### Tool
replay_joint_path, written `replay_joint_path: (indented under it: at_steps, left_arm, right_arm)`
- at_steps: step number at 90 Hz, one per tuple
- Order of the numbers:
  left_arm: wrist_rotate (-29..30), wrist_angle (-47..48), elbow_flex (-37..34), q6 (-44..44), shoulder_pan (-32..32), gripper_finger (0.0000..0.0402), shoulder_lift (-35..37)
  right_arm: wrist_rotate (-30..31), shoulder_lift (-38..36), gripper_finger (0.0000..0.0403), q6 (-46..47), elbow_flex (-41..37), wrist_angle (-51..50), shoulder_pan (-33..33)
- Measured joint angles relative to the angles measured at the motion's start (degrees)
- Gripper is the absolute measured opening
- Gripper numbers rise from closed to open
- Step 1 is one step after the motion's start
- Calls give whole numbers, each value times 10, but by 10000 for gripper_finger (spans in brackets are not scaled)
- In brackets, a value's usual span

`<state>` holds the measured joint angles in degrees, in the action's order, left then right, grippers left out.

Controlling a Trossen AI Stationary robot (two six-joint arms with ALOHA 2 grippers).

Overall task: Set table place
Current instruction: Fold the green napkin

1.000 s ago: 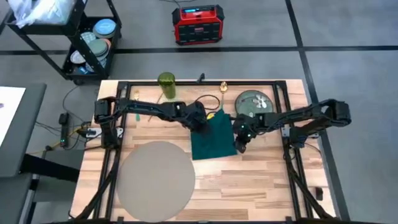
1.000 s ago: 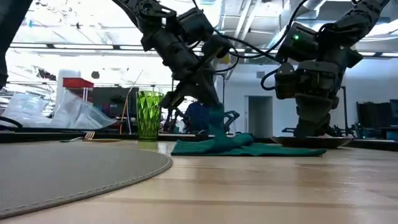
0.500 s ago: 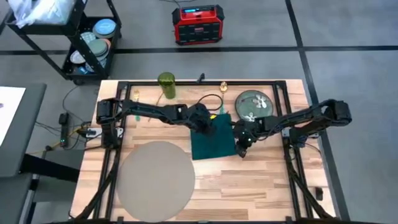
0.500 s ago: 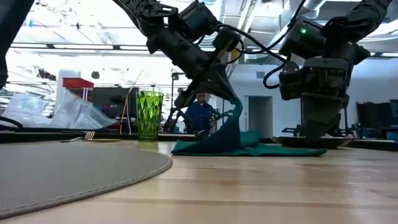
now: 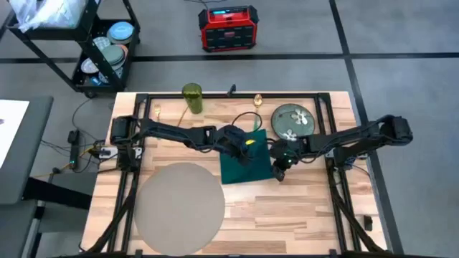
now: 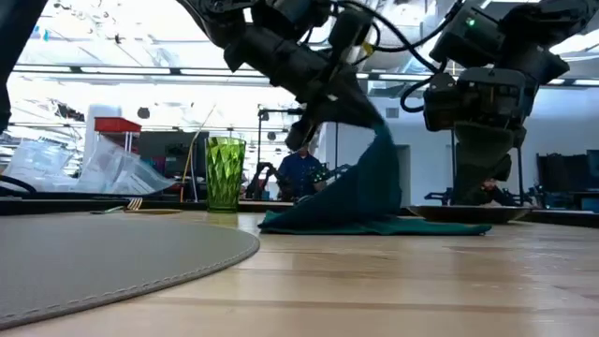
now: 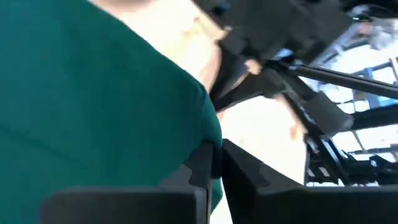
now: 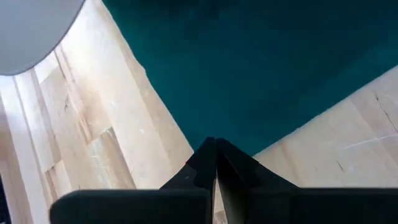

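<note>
From above, the large round grey-beige mat [image 5: 179, 208] lies flat on the near-left part of the light plank table [image 5: 301, 215], almost touching the dark green rectangular cloth [image 5: 246, 166] at the middle; thin and wide, it would likely flex and slide, so an edge pinch suits it best. Both arms work the cloth: the left gripper [image 5: 244, 149] over its middle, the right gripper [image 5: 281, 170] at a near corner. At table height, the mat's [image 6: 112, 253] woven face and stitched rim show, and soft cloth [image 6: 370, 192] hangs draped from the left gripper [image 6: 360, 105]. Each wrist view shows fingers pinched narrow on green fabric [image 7: 93, 93], [image 8: 261, 68].
</note>
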<state>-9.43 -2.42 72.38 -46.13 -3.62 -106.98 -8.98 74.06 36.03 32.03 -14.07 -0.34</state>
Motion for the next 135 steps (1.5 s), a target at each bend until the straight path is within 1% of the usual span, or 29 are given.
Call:
replay_joint_path:
  at_steps: [24,40,45,51,56,64,70,75,80,85,91,96,102,109,115,120,135]
  left_arm:
    - [3,0,0,1,17,78,0]
    - [23,2,0,-1,24,102,0]
    - [23,17,0,-2,24,104,0]
    - [28,60,0,-2,24,104,0]
    - [45,110,0,-7,24,103,0]
    - [106,185,-1,-43,24,101,0]
    - [144,212,-9,-86,22,101,0]
    - [153,199,-22,-113,17,101,4]
    - [148,169,-36,-124,12,101,13]
    - [128,146,-46,-123,3,103,22]
    - [94,157,-53,-113,-10,109,26]
    - [78,170,-57,-106,-20,117,27]
    - [65,175,-60,-103,-31,131,35]
    - [64,180,-60,-94,-44,152,52]
    - [63,193,-60,-86,-54,171,60]
    - [63,221,-61,-87,-61,186,62]
    - [65,299,-62,-124,-66,220,63]
  right_arm:
    - [-13,0,0,-3,0,-3,0]
    - [-13,0,0,0,0,-5,0]
    - [-13,1,0,2,0,-5,0]
    - [-14,1,0,6,0,-7,0]
    - [-14,1,0,6,0,-11,0]
    - [-14,1,0,3,0,-21,-1]
    - [-14,1,0,0,0,-33,-2]
    - [-14,1,0,0,0,-40,-2]
    - [-13,1,0,0,0,-42,-2]
    - [-13,1,0,0,0,-39,-2]
    - [-12,1,0,0,0,-36,-2]
    - [-12,1,0,-3,0,-34,-2]
    - [-4,1,0,-9,0,-34,-2]
    - [3,1,4,-14,0,-33,-2]
    - [3,1,14,-15,0,-31,-6]
    - [8,1,27,-15,0,-33,-10]
    - [17,1,66,-15,0,-32,-27]
